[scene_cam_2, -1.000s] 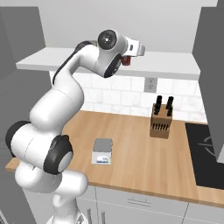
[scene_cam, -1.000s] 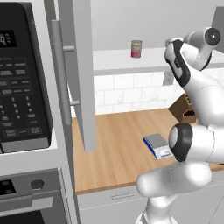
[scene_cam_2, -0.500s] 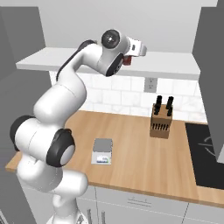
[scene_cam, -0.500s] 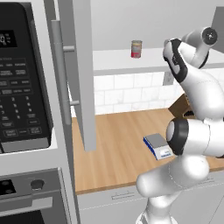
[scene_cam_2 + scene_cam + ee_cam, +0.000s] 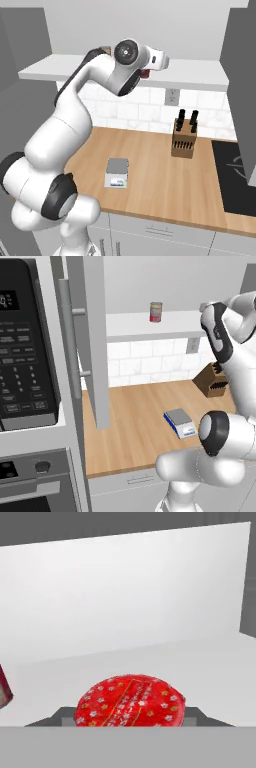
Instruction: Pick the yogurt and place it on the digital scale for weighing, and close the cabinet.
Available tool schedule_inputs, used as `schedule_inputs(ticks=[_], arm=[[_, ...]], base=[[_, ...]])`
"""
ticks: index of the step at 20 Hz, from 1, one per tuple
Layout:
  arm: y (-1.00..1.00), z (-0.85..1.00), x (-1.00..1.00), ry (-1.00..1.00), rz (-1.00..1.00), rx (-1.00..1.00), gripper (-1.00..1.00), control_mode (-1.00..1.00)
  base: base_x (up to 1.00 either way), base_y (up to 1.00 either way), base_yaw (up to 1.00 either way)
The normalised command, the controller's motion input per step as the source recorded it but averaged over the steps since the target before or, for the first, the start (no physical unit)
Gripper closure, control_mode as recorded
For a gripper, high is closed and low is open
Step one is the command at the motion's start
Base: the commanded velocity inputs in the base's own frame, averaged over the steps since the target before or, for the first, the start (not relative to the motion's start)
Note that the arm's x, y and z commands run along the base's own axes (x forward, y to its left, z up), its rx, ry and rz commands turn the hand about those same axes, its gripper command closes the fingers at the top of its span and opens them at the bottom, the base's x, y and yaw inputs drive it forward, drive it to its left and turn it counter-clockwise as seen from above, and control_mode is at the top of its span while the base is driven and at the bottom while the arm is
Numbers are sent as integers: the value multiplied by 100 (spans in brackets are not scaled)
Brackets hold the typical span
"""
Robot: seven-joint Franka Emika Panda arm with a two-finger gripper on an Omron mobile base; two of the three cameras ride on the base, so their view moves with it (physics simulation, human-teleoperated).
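Fingers cannot be seen well, so I cannot tell if they are open or closed. The arm reaches up high, and its hand is at the shelf (image 5: pixel 200 70) of the open cabinet (image 5: pixel 92 331). The yogurt (image 5: pixel 131 701) is held between the fingers. The scale (image 5: pixel 117 172) lies far below on the table (image 5: pixel 165 185). The can (image 5: pixel 156 312) stands off to one side. Since a second ago, the arm has clearly moved, drawing back from the shelf.

Knife block (image 5: pixel 183 141) on counter (image 5: pixel 150 170); microwave (image 5: pixel 25 346) left.
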Motion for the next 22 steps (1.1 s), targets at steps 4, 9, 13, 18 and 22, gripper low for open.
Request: schedule_inputs(ticks=[4, 9, 13, 18, 22], arm=[[0, 0, -100, -12, 0, 5, 100, -100], [0, 0, -100, -2, 3, 5, 100, -100], [17, -61, -100, 0, 19, 6, 100, -100], [37, -95, -36, 8, 48, 2, 100, -100], [26, -99, 14, 10, 65, 0, 100, -100]], base=[[0, 0, 0], [0, 0, 0], [0, 0, 0], [0, 0, 0], [0, 0, 0]])
